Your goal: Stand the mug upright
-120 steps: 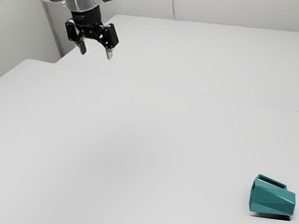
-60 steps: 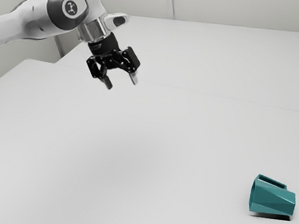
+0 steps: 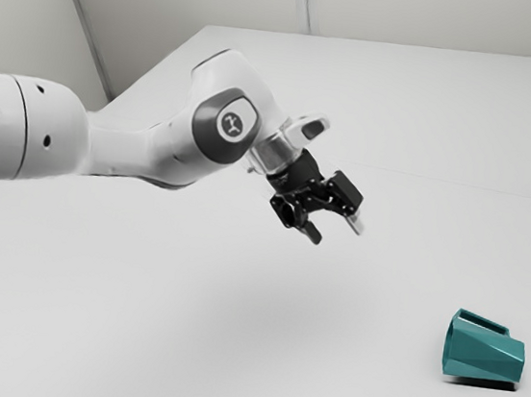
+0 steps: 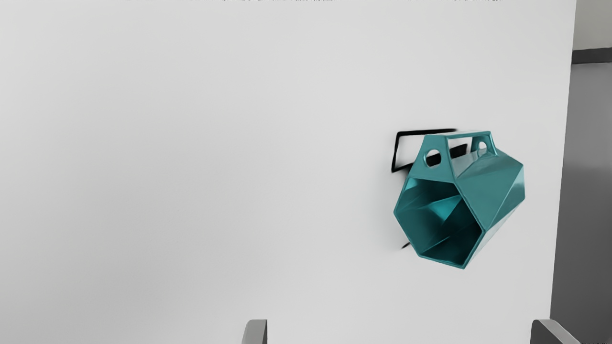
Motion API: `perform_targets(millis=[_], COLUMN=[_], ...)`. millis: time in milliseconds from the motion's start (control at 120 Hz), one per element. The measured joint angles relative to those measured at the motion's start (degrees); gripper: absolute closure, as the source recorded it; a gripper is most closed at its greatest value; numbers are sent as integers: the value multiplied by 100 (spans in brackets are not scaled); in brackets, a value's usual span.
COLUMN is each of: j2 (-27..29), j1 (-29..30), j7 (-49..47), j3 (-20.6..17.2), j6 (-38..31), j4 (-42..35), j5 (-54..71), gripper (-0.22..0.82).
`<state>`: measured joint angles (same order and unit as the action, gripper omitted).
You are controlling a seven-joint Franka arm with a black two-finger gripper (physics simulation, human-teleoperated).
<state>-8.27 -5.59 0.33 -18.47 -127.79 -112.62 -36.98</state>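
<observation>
A teal, faceted mug (image 3: 484, 353) is seen lying sideways near the white worktop's (image 4: 191, 167) edge; the black two-finger jaws (image 3: 336, 232) are spread wide, empty.

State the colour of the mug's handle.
The handle is teal, seen best in the wrist view.

The arm (image 3: 121, 152) is white, smooth and round, like fat pipes joined up. Far back from the black pincer (image 3: 335, 230), it has two little dark holes (image 3: 47, 142) and a thin dark line (image 3: 24, 130) going around it. Nearer the pincer is a big dark grey patch (image 3: 206, 128) with a pale round badge (image 3: 236, 125) on it. Just behind the pincer come a shiny silver ring (image 3: 276, 151) and a white bump (image 3: 308, 126) with a dark grey spot. The pincer is chunky, with tiny shiny dots (image 3: 324, 192) and grey fingers (image 4: 257, 333).
</observation>
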Motion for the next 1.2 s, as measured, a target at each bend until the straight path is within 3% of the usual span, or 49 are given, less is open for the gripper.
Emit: perform_targets(millis=[150, 575, 800, 1200], j2=[-454, -1372, -1747, -2346], j1=[-170, -909, -887, -1173], j7=[324, 920, 1452, 2197], j3=[-193, -259, -387, -511], j6=[-587, -1606, -1537, -1447], j4=[11, 208, 367, 1054], j5=[-364, -1585, -2562, -2978], gripper=[0, 0, 0, 0])
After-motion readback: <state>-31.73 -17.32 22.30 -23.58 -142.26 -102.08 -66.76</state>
